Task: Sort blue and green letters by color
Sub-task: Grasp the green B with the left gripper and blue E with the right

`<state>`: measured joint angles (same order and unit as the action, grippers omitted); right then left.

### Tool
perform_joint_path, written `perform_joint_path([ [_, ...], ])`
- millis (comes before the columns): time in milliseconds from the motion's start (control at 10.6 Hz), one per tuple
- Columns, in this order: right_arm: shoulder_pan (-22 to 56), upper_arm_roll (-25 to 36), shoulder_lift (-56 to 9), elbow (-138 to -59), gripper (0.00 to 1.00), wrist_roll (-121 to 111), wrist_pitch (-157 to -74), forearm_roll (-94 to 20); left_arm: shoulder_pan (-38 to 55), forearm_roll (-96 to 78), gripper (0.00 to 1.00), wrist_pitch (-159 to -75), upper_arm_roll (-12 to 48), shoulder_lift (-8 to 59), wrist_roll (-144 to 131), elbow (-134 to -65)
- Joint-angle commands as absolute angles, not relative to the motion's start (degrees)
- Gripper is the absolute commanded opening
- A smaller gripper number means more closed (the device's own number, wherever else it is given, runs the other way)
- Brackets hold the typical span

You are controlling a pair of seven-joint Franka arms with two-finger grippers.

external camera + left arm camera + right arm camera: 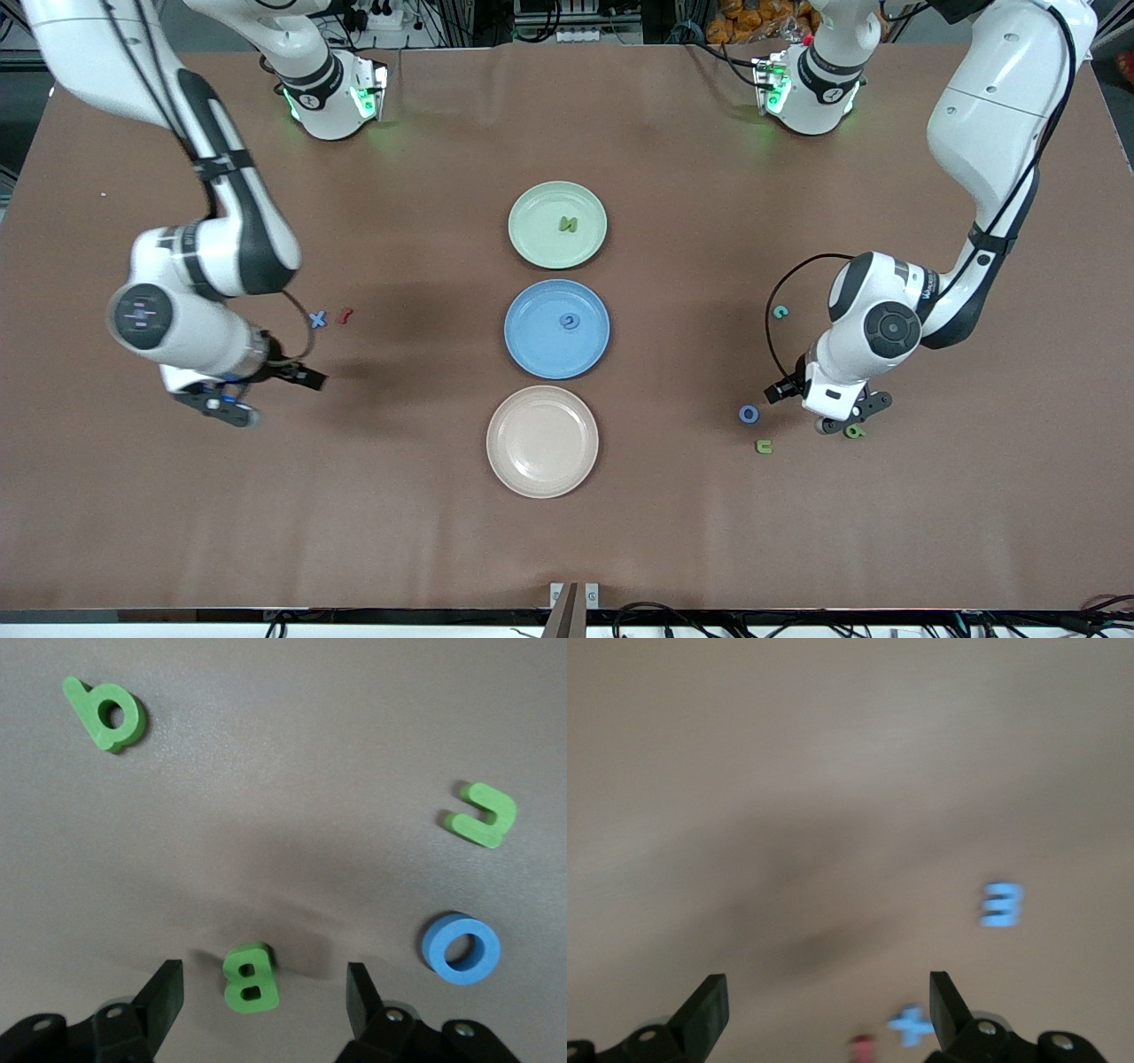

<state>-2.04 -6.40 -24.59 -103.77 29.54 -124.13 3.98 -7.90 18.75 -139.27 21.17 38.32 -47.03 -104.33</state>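
Brown-covered table (673, 532) under even light, cables and power strips (567, 31) along one edge.

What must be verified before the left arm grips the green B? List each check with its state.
1. Green B lies between the left gripper's jaws: ok.
2. Jaws open, with a gap on each side of the B: ok.
3. Jaws low enough to catch the B: cannot tell.
4. Blue O and green U-shaped piece lie apart from the jaws: ok.
5. Green plate has bare room beside the green N: ok.
6. Right gripper, jaws open, is over the table at its own end, away from the plates: ok.
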Motion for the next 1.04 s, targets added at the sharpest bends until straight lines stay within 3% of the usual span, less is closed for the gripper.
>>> perform_joint_path([
  [0, -11.06, -7.56, -18.3, -117.37, 1.0, 23.31, -134.42, 4.57, -8.17, 20.3, 0.72, -138.87, 21.36, 39.11, -47.99, -104.33],
  [94, -13.34, -7.65, -17.32, -122.12, 1.0, 22.6, -139.87, 4.4, -8.17, 20.39, 0.68, -138.87, 21.36, 39.11, -47.99, -104.5],
  [189, -14.23, -7.65, -16.71, -125.56, 1.0, 22.33, -143.31, 4.39, -8.17, 20.39, 0.56, -138.78, 21.18, 39.11, -47.99, -104.59],
  [472, -15.55, -7.65, -17.92, -130.68, 1.0, 19.95, -152.37, 4.48, -7.82, 20.39, 0.0, -138.78, 21.27, 38.76, -48.25, -104.41],
  [945, -16.52, -7.3, -24.25, -129.73, 1.0, 18.73, -159.17, 4.83, -1.17, 19.78, 0.0, -133.51, 21.88, 34.2, -50.44, -103.8],
])
